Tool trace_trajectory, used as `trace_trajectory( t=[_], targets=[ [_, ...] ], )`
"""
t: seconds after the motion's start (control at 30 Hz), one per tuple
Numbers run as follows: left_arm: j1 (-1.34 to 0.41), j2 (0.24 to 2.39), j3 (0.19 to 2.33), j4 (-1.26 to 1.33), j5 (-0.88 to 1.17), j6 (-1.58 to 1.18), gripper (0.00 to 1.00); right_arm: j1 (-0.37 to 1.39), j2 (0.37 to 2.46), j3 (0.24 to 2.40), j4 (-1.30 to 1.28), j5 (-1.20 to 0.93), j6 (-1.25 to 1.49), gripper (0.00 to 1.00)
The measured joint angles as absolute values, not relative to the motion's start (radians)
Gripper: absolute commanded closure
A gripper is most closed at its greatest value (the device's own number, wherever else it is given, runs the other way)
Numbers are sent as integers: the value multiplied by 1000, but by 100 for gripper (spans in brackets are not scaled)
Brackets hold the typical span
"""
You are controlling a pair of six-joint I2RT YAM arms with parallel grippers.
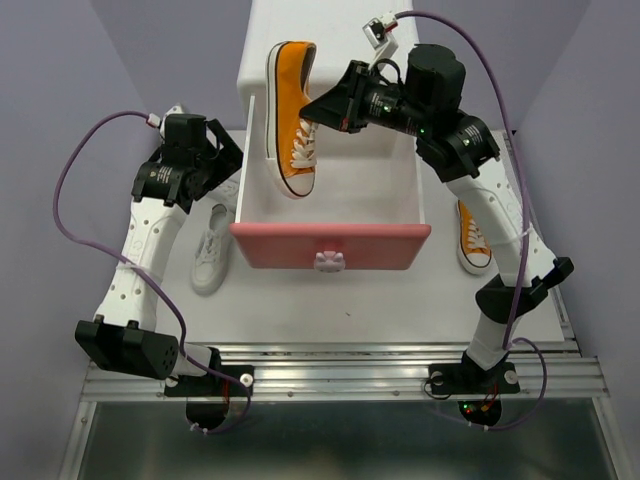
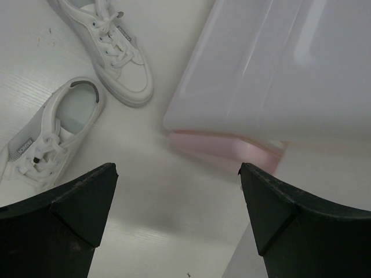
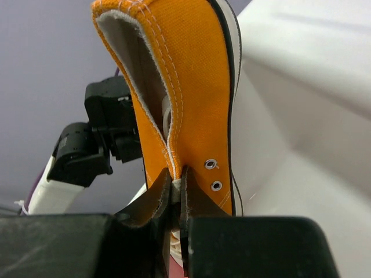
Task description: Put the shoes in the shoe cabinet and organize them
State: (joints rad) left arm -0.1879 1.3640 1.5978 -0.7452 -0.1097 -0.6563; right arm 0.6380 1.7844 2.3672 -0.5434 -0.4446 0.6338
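My right gripper [image 1: 322,112] is shut on the side wall of an orange sneaker [image 1: 292,110] by the lace eyelets. It holds the sneaker tilted on its side over the left half of the open drawer [image 1: 390,195], toe toward the pink front [image 1: 380,246]. In the right wrist view the fingertips [image 3: 177,188] pinch the orange canvas [image 3: 191,75]. The other orange sneaker [image 1: 471,238] lies on the table right of the cabinet [image 1: 330,30]. Two white sneakers [image 2: 116,52] [image 2: 46,136] lie left of it. My left gripper [image 2: 177,191] is open and empty above the table beside the drawer's corner [image 2: 226,147].
The drawer front carries a white bunny knob [image 1: 329,262]. One white sneaker [image 1: 212,250] lies just left of the drawer front, and the other is partly under my left arm [image 1: 150,230]. My right arm [image 1: 500,230] reaches over the table's right side.
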Motion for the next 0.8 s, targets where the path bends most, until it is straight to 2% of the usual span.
trace_trajectory(
  t=[0.6,0.8],
  targets=[
    [-188,1339,1552,-747,-114,-656,1,735,1727,2333,-764,-366,489,99],
    [-188,1339,1552,-744,-114,-658,1,762,1727,2299,-815,-262,474,99]
  ],
)
